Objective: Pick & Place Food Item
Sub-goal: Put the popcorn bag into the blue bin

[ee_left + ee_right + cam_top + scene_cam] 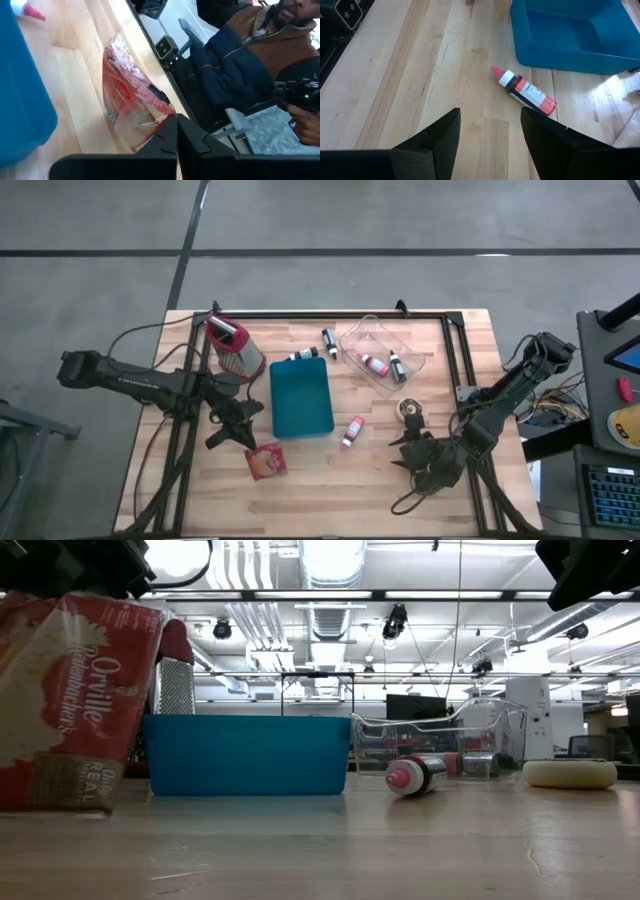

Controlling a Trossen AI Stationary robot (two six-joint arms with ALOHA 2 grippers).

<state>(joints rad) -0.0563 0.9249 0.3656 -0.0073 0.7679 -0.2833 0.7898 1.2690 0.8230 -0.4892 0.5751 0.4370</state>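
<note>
A red popcorn packet in clear wrap is near the table's front edge, in front of the blue bin. It fills the left of the low view and stands nearly upright. My left gripper is shut at the packet's upper edge. My right gripper is open and empty at the front right, above bare wood. A pink-capped bottle lies on its side ahead of it, next to the bin. My left gripper pinches the packet's clear wrap at one edge between its two fingertips, coming from the back left. The packet hangs nearly upright below the fingers. I cannot tell whether its lower edge rests on the table or is just clear of it.
A metal grater with a red handle stands at the back left. A clear container holds small bottles, and two more bottles lie beside it. A tape roll lies near my right gripper. A person sits beyond the front edge.
</note>
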